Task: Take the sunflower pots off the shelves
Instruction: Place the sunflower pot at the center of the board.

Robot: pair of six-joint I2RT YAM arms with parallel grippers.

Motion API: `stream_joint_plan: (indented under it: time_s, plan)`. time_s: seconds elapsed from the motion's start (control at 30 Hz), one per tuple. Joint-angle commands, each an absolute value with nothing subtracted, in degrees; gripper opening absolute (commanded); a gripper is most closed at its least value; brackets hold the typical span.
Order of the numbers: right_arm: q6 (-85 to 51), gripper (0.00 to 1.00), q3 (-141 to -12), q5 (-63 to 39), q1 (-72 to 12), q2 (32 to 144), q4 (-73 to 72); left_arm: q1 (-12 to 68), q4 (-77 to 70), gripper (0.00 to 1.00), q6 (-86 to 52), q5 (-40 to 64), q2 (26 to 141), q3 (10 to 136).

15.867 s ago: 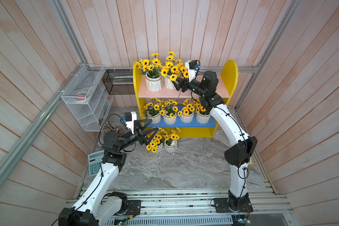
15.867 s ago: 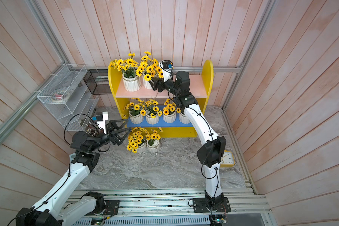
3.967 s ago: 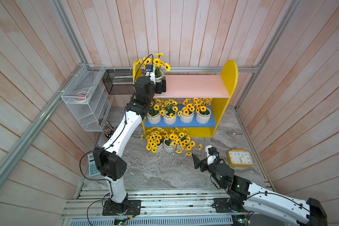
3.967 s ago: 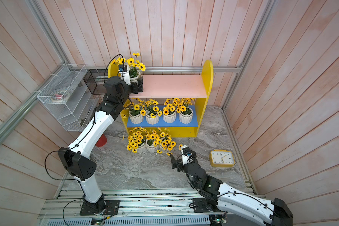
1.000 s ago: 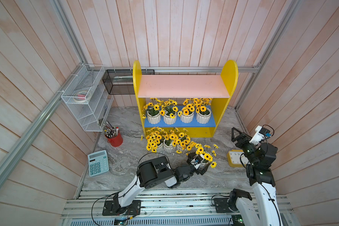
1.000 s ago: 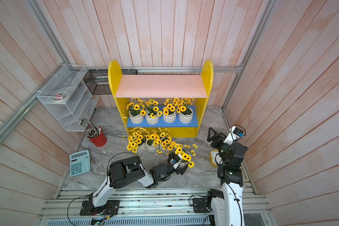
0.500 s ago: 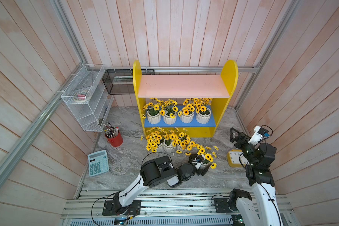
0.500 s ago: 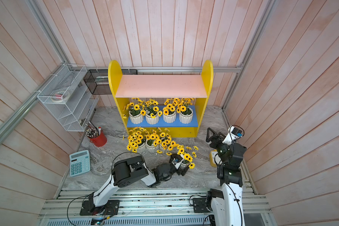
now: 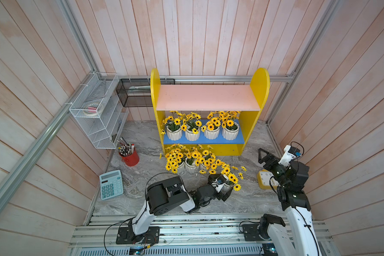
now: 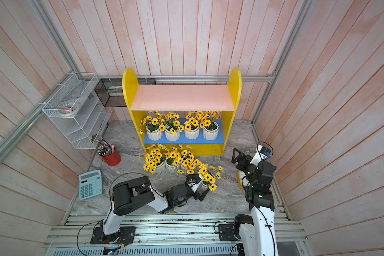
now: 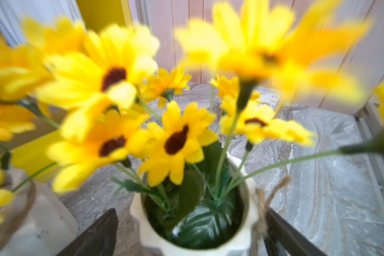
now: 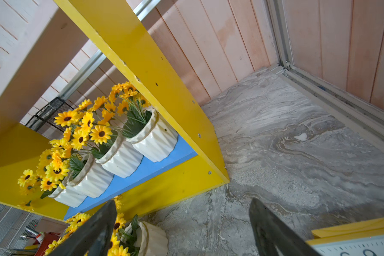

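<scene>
eight sunflower pots (image 9: 211, 133) are in view, and i count them so: four stand upright in one row on the blue lower board (image 9: 203, 141) of the shelves (image 9: 259, 88), under the pink upper board (image 9: 206, 97), each one close beside its neighbour; the other four are down on the grey marble bench (image 9: 146, 137). of these four, three make a close group (image 9: 191, 169) just in front of the shelves, the third one mostly hidden by blooms, and the fourth pot (image 11: 146, 239) stands a little apart toward the front edge, upright between the two fingers of the left claw (image 9: 220, 186). in the left wrist view this claw is spread wide around the pot: one finger (image 11: 98, 235) is clear of the pot wall and the other one is just beside the twine, so the pot is not pinched. the right claw (image 9: 261, 155) is also spread wide, with nothing between its two fingers; it is at the right side of the bench, near the right panel of the shelves and near one yellow clock (image 9: 264, 179), and it points toward the shelves. on the left side of the bench are one red pen cup (image 9: 130, 158) and one pale blue calculator (image 9: 110, 184); on the left wall hangs one white wire rack (image 9: 98, 115), and between it and the shelves is one black mesh basket (image 9: 133, 95)
</scene>
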State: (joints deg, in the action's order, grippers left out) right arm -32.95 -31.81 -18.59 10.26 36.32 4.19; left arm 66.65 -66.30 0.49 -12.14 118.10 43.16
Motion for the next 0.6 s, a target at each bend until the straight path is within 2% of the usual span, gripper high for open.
stream_joint_plan:
  time_s: [0.0, 0.17, 0.23, 0.33, 0.47, 0.57]
  plan:
    - [-31.9, 0.94, -34.2, -17.3, 9.0, 35.9, 9.0, 67.9, -61.4, 1.00, -0.6, -11.3, 114.8, 40.9]
    - [-31.7, 0.89, -36.0, -13.8, 5.0, 35.3, 15.8, 69.7, -60.0, 1.00, -3.9, -14.9, 108.0, 34.0]
    - [-31.6, 0.80, -37.4, -13.0, 2.4, 35.3, 19.5, 70.9, -59.4, 1.00, -8.1, -17.4, 102.4, 30.3]
    - [-31.3, 0.73, -40.8, -11.4, -3.0, 35.2, 26.8, 73.1, -56.5, 1.00, -11.8, -20.8, 93.2, 25.7]
    - [-33.3, 0.67, -41.2, -8.3, -11.0, 30.5, 35.5, 73.4, -43.5, 1.00, -12.2, -22.8, 80.3, 25.1]
    - [-36.4, 0.58, -38.8, -9.4, -14.9, 26.6, 39.5, 71.9, -29.6, 1.00, -11.4, -24.0, 72.5, 29.0]
